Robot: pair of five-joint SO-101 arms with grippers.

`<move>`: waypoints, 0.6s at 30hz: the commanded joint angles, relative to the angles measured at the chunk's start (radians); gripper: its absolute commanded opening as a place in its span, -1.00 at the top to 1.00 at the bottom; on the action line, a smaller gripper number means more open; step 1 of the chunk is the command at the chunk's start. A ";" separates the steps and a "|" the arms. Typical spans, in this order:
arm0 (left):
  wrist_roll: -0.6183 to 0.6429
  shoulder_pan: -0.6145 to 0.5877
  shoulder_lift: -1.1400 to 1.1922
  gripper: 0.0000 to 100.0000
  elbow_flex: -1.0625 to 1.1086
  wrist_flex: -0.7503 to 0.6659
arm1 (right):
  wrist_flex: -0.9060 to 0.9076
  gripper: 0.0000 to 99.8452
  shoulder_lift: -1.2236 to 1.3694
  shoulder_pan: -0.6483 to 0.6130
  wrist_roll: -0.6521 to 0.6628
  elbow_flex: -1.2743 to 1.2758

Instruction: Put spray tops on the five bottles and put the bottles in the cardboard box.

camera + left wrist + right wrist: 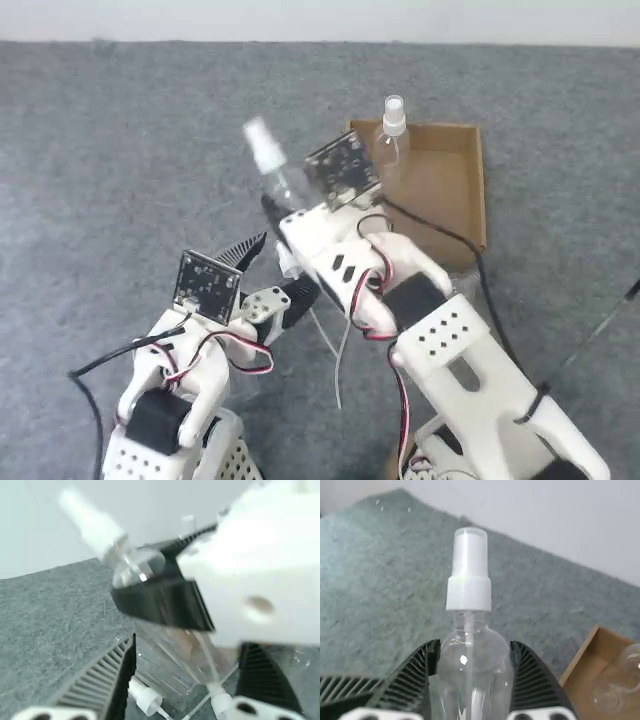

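High view puts the right gripper (284, 200) clamped on a capped bottle (277, 178), with the cardboard box (482, 190) at its three o'clock and a second bottle (392, 135) standing inside. At six o'clock the left gripper (272, 272) hangs with jaws apart. I'd carry the held one across upright and release only once it's low beside the other.

Bottle (392, 138) inside cardboard box (455, 195); second bottle (273, 172) to its left.
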 commanded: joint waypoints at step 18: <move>-0.011 -0.006 -0.011 0.38 0.012 -0.037 | 0.280 0.99 -0.386 -0.013 -0.002 -0.080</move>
